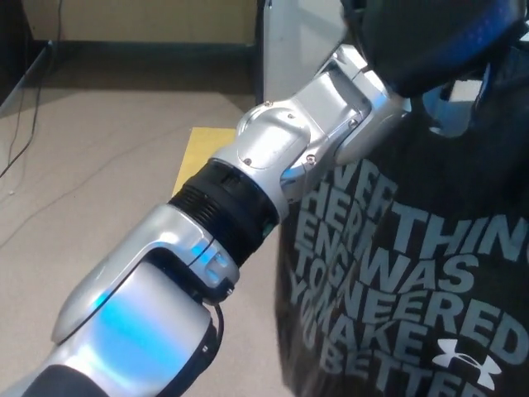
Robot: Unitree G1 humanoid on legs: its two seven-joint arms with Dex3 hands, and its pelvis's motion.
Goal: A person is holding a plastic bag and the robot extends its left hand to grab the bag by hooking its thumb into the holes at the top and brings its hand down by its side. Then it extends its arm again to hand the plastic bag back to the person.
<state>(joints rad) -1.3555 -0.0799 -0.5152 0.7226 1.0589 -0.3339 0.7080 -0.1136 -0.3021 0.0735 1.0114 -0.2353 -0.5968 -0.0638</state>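
My left arm (pixel 248 190) reaches from the bottom left up to the top right of the head view. Its black left hand (pixel 430 37) sits at the top right edge, very close to the camera, closed over the top of the plastic bag. The black plastic bag (pixel 405 281) with white lettering hangs straight down from the hand and fills the lower right of the view. Where the thumb sits in the bag's holes is hidden by the hand. No person shows.
A yellow sheet (pixel 202 153) lies on the beige floor behind my forearm. A white panel (pixel 297 41) stands at the top centre, and a thin cable (pixel 21 136) trails along the floor at the left. A wooden wall base (pixel 140 16) runs along the top.
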